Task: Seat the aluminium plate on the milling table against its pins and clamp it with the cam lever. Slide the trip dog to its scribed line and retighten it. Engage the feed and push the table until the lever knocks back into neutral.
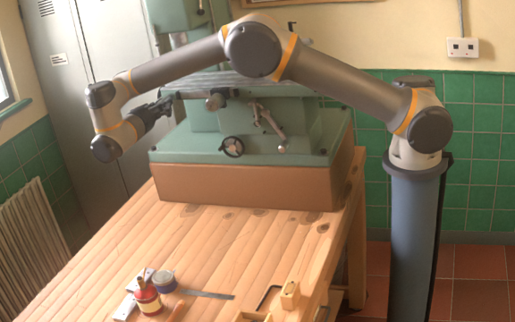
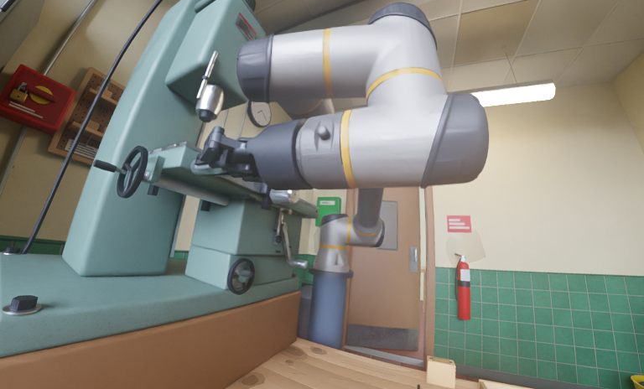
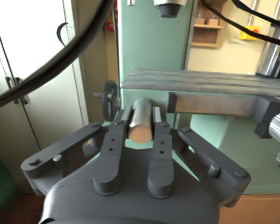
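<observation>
At the left end of the green milling machine's table (image 1: pixel 235 82), my gripper (image 3: pixel 140 120) has its two fingers clamped on either side of a short round metal handle (image 3: pixel 141 124) that sticks out of the table end. The grey slotted table top (image 3: pixel 203 80) stretches to the right, with a steel rail (image 3: pixel 211 103) along its front edge carrying a dark block (image 3: pixel 267 112). A knurled metal knob (image 1: pixel 213 102) sits on the table's front, and the long feed lever (image 1: pixel 272 125) hangs below it. The aluminium plate is hidden from me.
Behind the mill stand grey lockers (image 1: pixel 83 58) and the machine's column (image 2: pixel 142 129) with its spindle (image 2: pixel 207 100). Handwheels (image 1: pixel 232 146) sit on the machine's front and end (image 2: pixel 132 170). The wooden bench (image 1: pixel 204 250) holds a ruler, tins and small tools (image 1: pixel 150 293) near its front edge.
</observation>
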You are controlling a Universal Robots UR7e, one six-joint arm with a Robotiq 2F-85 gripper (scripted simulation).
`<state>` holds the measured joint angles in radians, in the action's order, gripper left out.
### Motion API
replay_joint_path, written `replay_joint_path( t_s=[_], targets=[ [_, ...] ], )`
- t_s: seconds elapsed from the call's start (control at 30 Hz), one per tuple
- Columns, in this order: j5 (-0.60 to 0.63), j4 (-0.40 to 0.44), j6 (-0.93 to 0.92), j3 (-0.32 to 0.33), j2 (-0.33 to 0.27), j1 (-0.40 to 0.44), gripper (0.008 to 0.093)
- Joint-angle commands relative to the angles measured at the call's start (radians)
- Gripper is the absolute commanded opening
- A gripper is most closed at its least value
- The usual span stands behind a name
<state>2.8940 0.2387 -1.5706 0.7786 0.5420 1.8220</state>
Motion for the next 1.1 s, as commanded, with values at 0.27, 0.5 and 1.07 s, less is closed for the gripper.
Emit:
replay_joint_path(
  t_s=[0.27, 0.5, 1.07],
  targets=[
    [-0.005, 0.009, 0.000, 0.023, 0.013, 0.001, 0.0080],
    [-0.006, 0.023, 0.000, 0.050, 0.027, 0.003, 0.0080],
    [-0.012, 0.064, 0.000, 0.137, 0.072, 0.009, 0.0080]
  ],
)
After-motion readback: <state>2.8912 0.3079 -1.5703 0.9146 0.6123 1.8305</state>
